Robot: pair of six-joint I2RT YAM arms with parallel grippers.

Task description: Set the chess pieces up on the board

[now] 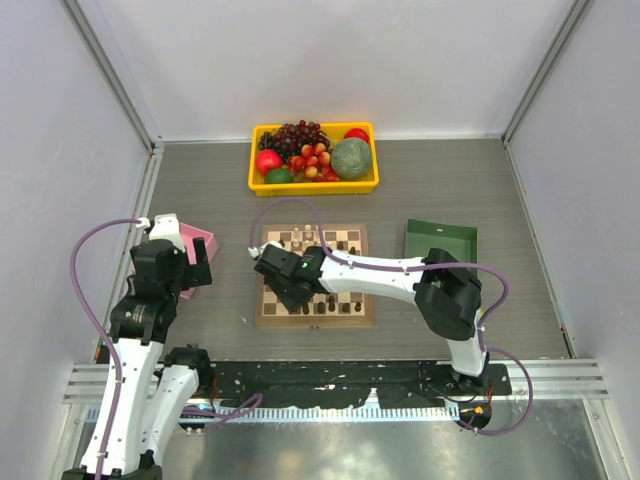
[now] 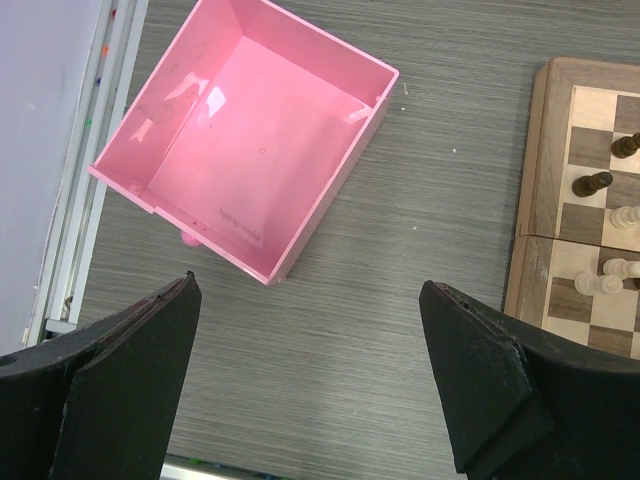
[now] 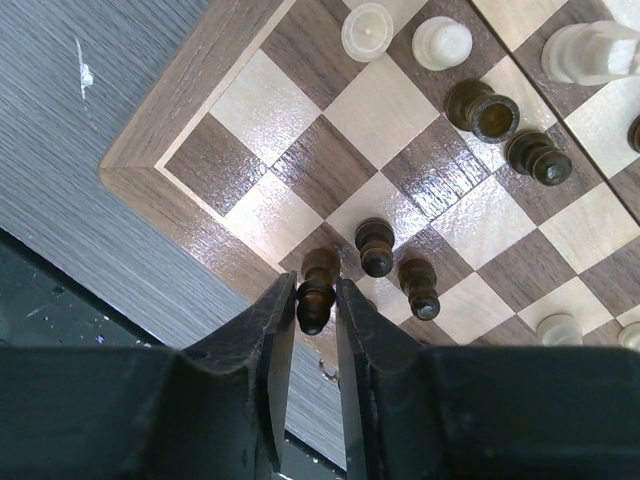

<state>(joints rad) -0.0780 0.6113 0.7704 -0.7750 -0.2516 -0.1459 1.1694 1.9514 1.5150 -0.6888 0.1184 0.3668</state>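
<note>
right gripper (image 3: 316, 292): jaws pinching a dark chess piece (image 3: 320, 268) at the edge of the board (image 3: 190, 95), near its corner | left gripper (image 2: 310, 290): jaws spread wide, left of the board, near pink tray (image 2: 250, 150) | other chess pieces (image 3: 442, 42): standing on the board

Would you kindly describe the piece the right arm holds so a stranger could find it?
Start at the chessboard's bare corner. Three dark pieces cluster there; it is the piece pinched in the right end effector; the other two stand free.

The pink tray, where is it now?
Left wrist view: the pink tray lies empty, ahead of the open left gripper, left of the board.
</note>
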